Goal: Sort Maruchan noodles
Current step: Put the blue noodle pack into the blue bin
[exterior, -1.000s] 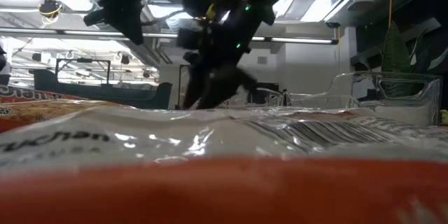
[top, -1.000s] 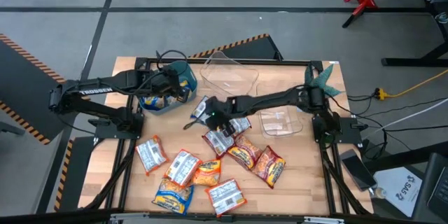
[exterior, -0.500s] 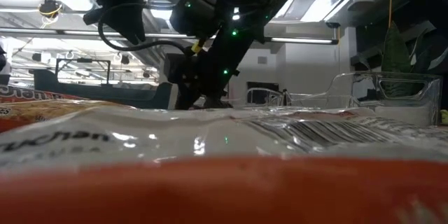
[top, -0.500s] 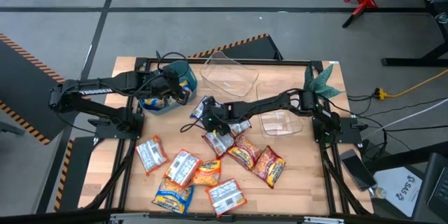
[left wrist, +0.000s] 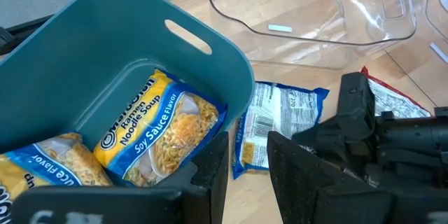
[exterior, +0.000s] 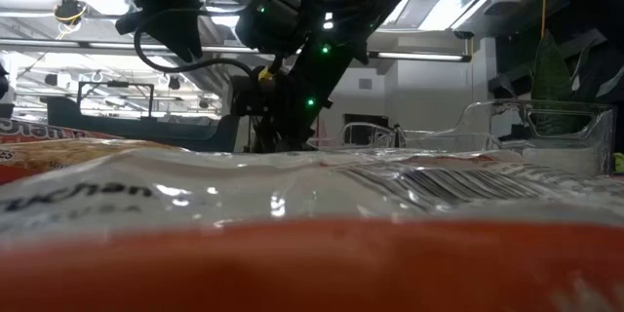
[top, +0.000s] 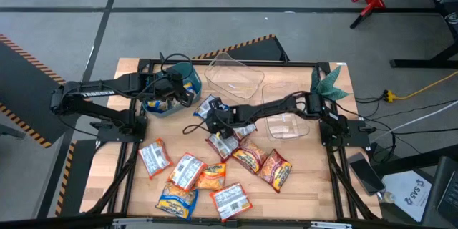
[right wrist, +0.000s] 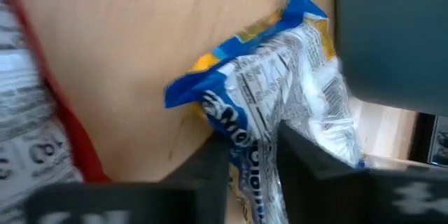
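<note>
A blue Maruchan noodle packet (top: 206, 105) lies on the wood just right of the teal bin (top: 154, 107), and my right gripper (top: 217, 114) is closing on it. In the right wrist view the packet (right wrist: 280, 77) is bunched up. My left gripper (left wrist: 248, 171) hangs open over the bin's (left wrist: 105, 42) right rim, touching nothing. Two blue-yellow packets (left wrist: 161, 126) lie inside the bin. Several more packets (top: 215, 175) are scattered across the near half of the table. My right gripper is starting to pinch the blue packet's crumpled near part (right wrist: 255, 157) between its two fingers (right wrist: 210, 171). The fingers slant down from the table's right side. The wrapper bulges up between them, and the packet's far end (right wrist: 210, 77) rests on the wood.
Two clear containers stand at the far middle (top: 232, 75) and under my right arm (top: 286, 123). A red-and-white packet (top: 223, 143) lies just on the near side of the gripper. A green plant (top: 328, 82) is at the far right corner. One packet (exterior: 292, 214) fills the low view's foreground.
My right gripper has sunk and tipped further downward, coming down onto the blue packet beside the teal bin. The left arm has kept still over the bin.
</note>
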Robot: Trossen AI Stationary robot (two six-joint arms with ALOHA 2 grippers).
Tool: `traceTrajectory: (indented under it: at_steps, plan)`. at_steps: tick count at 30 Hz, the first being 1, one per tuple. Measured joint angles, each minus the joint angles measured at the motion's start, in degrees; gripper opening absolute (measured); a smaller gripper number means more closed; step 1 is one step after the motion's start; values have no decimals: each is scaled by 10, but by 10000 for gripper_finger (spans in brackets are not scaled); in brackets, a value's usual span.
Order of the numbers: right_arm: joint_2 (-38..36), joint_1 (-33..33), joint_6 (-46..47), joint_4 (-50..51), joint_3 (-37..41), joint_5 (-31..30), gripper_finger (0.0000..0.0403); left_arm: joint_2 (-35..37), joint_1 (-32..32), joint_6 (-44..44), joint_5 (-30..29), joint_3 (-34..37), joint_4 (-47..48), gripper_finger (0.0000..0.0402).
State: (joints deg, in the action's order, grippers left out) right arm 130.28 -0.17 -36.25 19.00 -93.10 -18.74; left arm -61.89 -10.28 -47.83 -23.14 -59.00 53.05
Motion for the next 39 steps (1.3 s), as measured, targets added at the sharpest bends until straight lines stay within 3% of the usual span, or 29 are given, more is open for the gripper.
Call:
traceTrajectory:
  at_steps: [4,8,19,26,34,39]
  plan:
    - [0,11,2,17,-3,-3,15,0,0,0,0,0,0,94]
    - [0,20,12,75,-30,16,7,0,0,0,0,0,0,94]
    - [4,1,96,277,-194,261,1,0,0,17,0,0,0,94]
    - [4,-17,135,297,-272,375,1,7,0,35,2,1,8,94]
    - [4,-59,199,264,-304,501,1,143,6,34,-49,1,0,94]
    - [3,-86,297,163,-322,580,1,240,6,15,-81,0,-6,94]
